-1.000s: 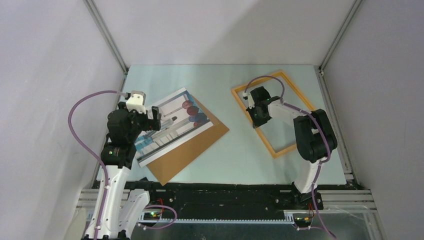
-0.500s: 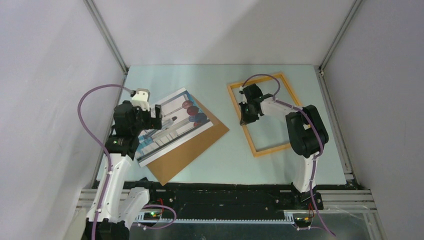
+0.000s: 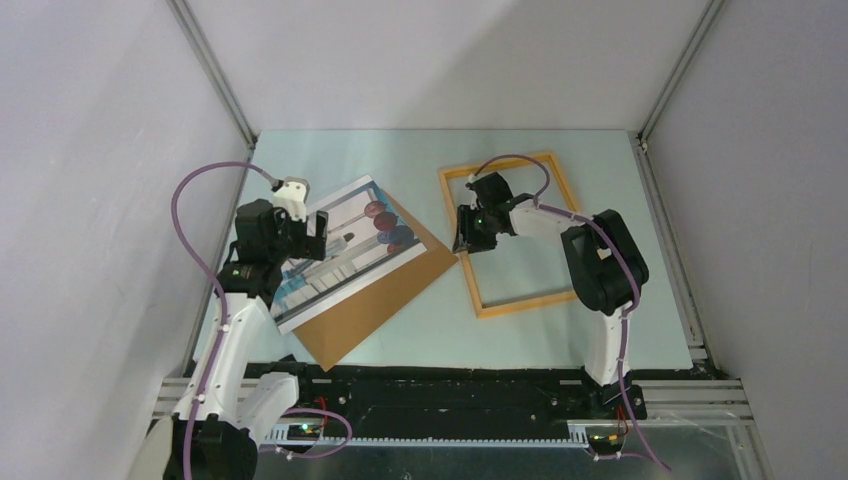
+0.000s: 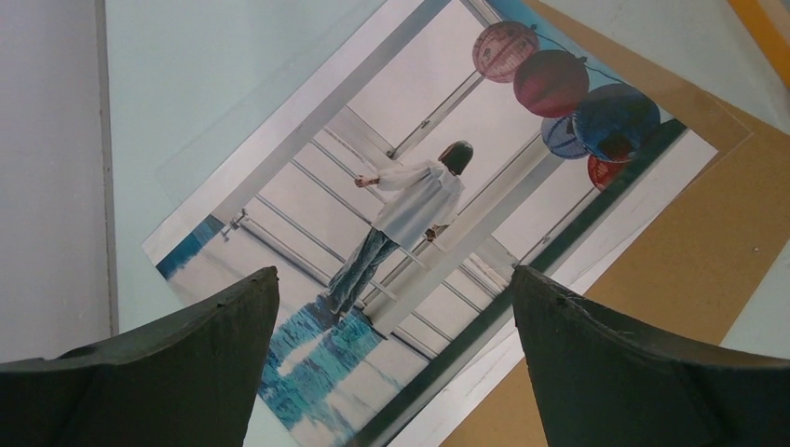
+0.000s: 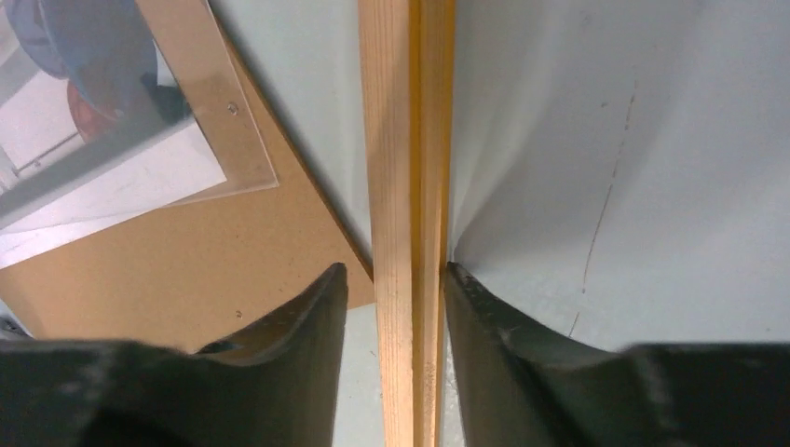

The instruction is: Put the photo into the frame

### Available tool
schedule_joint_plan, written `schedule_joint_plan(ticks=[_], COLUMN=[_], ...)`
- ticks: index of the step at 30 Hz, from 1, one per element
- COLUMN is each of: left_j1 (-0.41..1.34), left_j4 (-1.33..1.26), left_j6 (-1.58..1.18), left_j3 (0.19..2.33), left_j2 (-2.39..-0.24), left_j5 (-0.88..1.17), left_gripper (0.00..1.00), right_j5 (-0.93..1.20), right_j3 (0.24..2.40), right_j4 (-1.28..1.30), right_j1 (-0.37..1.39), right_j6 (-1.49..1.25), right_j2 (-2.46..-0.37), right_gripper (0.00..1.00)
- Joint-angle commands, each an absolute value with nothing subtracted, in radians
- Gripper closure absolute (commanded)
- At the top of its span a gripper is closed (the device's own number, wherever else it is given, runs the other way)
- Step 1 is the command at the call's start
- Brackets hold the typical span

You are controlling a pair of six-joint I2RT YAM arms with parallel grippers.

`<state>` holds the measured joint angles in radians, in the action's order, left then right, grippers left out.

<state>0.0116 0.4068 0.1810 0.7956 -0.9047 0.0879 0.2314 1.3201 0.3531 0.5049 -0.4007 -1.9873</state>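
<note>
Clearly the photo [image 3: 350, 250] is the delicate piece: thin, light paper that bends and creases easily, lying flat and face up on the brown backing board [image 3: 385, 295] at the left of the table [image 3: 420, 335]. We judge a flat pinch from above hopeless; a free edge or corner of the white border is the place to take it, gently. The frame [image 3: 527, 304] is the opposite: stiff, light wood with 4 thin rails, likely to slide on the smooth surface, and best taken across 1 rail. It lies flat to the right of the photo, its nearest rail just beside the board's corner.

The left gripper [image 4: 393, 279] hangs above the photo with its fingers wide apart, holding nothing. The right gripper [image 5: 395, 270] straddles that rail, 1 finger close on each side; they are opening and do not pinch it.

The top view alone gives the whole layout and the frame's empty opening. The left wrist view alone shows the print's detail and a clear sheet [image 4: 242, 135] lying with it, edges reaching past the photo; above or beneath, we cannot tell. The right wrist view alone shows how nearly the board's corner meets the rail.
</note>
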Motion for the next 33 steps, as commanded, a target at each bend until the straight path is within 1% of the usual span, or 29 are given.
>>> schedule_joint_plan(ticks=[1,4,6,7,9,11,15,20,22,30,33], left_j1=[0.005,0.005,0.005,0.005,0.004,0.003,-0.029,-0.114,-0.156,-0.317,-0.369], left_j4=[0.391,0.398,0.402,0.408,0.423,0.449,0.493,0.561,0.596,0.640,0.656], left_j6=[0.222,0.216,0.202,0.196,0.176,0.154,0.136,0.131,0.129,0.140,0.135], left_j3=[0.814,0.814,0.812,0.814,0.823,0.833,0.836,0.846,0.857,0.862,0.876], left_j2=[-0.911,-0.925,-0.934,-0.943,-0.961,-0.982,-1.014,-1.075,-1.106,-1.215,-1.267], left_j5=[0.035,0.014,0.013,0.012,0.005,-0.027,-0.045,-0.038,-0.028,-0.009,0.048], left_gripper=[0.02,0.02,0.02,0.02,0.02,0.02,0.02,0.02,0.02,0.02,0.02], right_j5=[0.270,0.245,0.239,0.238,0.232,0.218,0.199,0.204,0.216,0.289,0.317], right_j3=[1.291,1.290,1.291,1.291,1.297,1.310,1.351,1.440,1.492,1.810,1.876], right_j4=[0.404,0.398,0.387,0.381,0.378,0.378,0.367,0.362,0.366,0.466,0.489], right_j1=[0.524,0.525,0.525,0.526,0.531,0.543,0.577,0.627,0.638,0.647,0.648], right_j6=[-0.379,-0.324,-0.293,-0.267,-0.228,-0.179,-0.084,-0.006,-0.003,-0.031,-0.052], right_j2=[-1.967,-1.905,-1.851,-1.838,-1.811,-1.797,-1.801,-1.877,-1.921,-2.148,-2.214], right_gripper=[0.44,0.34,0.25,0.18,0.11,0.09,0.08,0.08,0.08,0.09,0.10])
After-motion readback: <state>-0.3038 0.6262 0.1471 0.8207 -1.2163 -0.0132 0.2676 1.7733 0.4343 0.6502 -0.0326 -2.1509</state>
